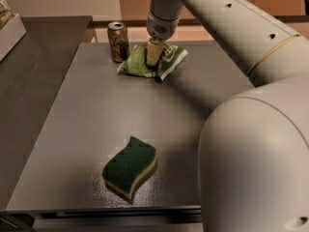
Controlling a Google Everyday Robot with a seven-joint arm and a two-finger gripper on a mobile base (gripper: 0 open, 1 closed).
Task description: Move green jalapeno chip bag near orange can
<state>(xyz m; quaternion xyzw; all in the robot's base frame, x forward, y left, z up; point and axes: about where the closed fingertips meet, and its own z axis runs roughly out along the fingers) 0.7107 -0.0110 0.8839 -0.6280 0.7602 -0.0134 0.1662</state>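
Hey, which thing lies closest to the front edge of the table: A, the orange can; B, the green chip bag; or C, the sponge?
C: the sponge lies alone at the front, while the can and the bag sit side by side at the far end, with the end effector down at the bag.

Dim, warm light over a dull grey table (pixel 87 105).
We see the far wall glow orange, while the table shows only a faint speckled sheen around the sponge (pixel 130 167). The pale arm (pixel 251 144) throws a broad, soft shadow across the table to the right of the bag (pixel 137 64). The gripper (pixel 154 57) hangs over the bag at the far side, its underside in shade. The can (pixel 118 41) catches a small glint on its top.
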